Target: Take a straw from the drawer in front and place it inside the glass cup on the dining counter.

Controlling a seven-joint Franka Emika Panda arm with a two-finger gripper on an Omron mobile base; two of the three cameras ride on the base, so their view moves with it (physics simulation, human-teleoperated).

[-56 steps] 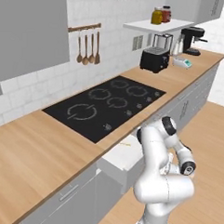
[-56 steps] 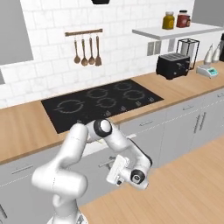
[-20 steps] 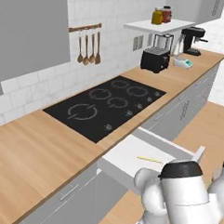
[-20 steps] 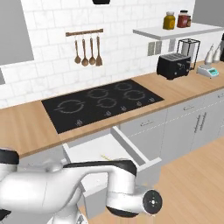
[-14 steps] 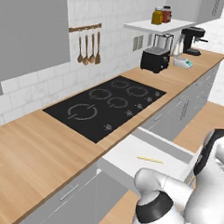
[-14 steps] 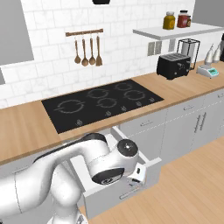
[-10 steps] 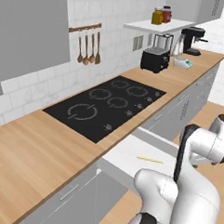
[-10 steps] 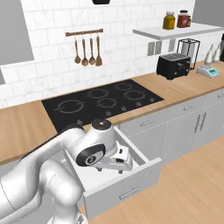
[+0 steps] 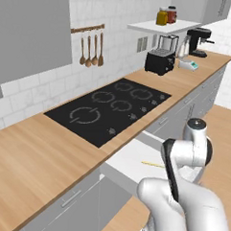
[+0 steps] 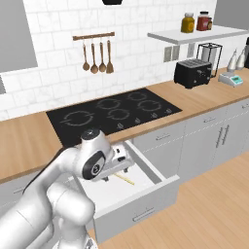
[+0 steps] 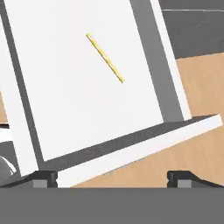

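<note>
The drawer (image 10: 146,202) stands pulled out below the wooden worktop, its white floor bare except for the straw (image 10: 124,179), a thin pale-yellow stick lying flat. In the left base view the straw (image 9: 153,164) lies in the drawer (image 9: 127,159) beside my arm. My gripper (image 10: 118,168) hangs over the drawer's front part, above the straw and apart from it. Seen from the hand, the straw (image 11: 105,58) lies slantwise on the drawer (image 11: 65,96), and my gripper (image 11: 113,177) is open with nothing between its tips. The glass cup and the dining counter are out of view.
A black cooktop (image 10: 114,114) sits in the worktop (image 10: 24,138) right behind the drawer. A toaster (image 10: 193,73) and small appliances stand far right. Grey cabinet fronts with bar handles (image 10: 221,136) line the right side. Wooden floor (image 10: 209,214) lies in front.
My arm has swung up from low in front of the cabinets and now reaches over the open drawer. The drawer and the straw have come further out.
</note>
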